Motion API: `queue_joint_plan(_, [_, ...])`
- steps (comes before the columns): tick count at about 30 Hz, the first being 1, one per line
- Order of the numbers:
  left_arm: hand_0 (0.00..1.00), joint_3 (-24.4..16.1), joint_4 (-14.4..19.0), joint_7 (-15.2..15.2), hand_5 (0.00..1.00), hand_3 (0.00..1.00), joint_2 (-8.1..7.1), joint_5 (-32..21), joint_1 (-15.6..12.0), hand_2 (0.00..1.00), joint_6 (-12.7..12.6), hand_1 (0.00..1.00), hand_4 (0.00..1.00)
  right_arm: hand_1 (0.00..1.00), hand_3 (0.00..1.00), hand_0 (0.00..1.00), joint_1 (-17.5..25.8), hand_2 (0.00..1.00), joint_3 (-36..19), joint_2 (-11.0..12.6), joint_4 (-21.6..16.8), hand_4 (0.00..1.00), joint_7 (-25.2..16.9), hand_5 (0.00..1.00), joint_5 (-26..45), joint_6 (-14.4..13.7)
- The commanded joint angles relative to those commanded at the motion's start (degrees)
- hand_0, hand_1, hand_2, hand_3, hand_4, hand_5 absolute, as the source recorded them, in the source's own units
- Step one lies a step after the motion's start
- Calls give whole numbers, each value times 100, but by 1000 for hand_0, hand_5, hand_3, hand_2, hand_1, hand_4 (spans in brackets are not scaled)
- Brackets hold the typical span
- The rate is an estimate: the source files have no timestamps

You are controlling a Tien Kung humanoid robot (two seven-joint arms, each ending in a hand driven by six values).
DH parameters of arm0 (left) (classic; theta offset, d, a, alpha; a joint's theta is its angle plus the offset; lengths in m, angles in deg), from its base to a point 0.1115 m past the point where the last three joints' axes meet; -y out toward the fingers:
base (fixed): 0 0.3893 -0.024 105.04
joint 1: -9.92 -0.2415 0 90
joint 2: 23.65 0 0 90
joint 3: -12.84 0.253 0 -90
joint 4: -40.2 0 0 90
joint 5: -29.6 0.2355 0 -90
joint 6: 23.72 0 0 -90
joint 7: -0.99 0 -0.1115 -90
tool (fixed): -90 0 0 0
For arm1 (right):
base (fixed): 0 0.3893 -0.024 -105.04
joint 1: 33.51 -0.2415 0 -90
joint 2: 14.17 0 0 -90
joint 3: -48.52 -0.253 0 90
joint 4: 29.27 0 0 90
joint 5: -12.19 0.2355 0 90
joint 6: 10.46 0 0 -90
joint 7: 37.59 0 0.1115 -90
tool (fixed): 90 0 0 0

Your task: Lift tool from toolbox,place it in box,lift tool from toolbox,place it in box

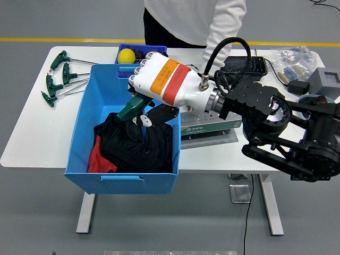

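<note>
My right hand (142,112) reaches in from the right and hangs above the blue box (87,111). It is shut on a green-handled T-handle tool (130,109), whose thin shaft points down onto the black and red cloth (127,146) in the box. The green tool holder (204,128) stands on the table just right of the box, partly hidden behind my arm. A person stands at the far side; a white sleeve (226,26) shows, and the hand is hidden behind my arm.
Several green T-handle tools (58,77) lie at the table's left. A small blue bin with a yellow ball (126,54) sits behind the box. A black device (244,64) and a plastic bag (292,57) lie at the back right.
</note>
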Motion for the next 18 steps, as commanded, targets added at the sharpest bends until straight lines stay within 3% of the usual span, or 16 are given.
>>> queue_joint_plan(5, [769,41,0,-3,663,666,-9,-38,-8,788,-4,798,692,2,2,2,-127,2,370,-194,278,738,-16,563,-180,-6])
queue_joint_plan(6, [769,58,0,-4,663,667,-12,-50,-9,787,-3,799,692,21,107,16,-154,100,419,-230,320,815,-8,460,-222,8])
queue_joint_plan(11, [769,26,0,14,663,667,-23,1,-13,787,4,799,692,21,107,16,-266,100,559,-427,493,815,85,460,-394,276])
queue_joint_plan(12, [769,26,0,16,663,667,-25,5,-11,787,5,796,692,192,369,182,-288,290,584,-470,520,802,71,497,-411,280])
queue_joint_plan(17, [769,55,0,16,663,667,-28,-6,5,787,7,796,692,192,369,182,-328,290,650,-577,570,802,-259,497,-357,-6])
queue_joint_plan(18, [768,69,0,13,662,668,-30,-17,11,785,7,797,691,514,480,457,-338,560,660,-593,577,800,-329,514,-360,-100])
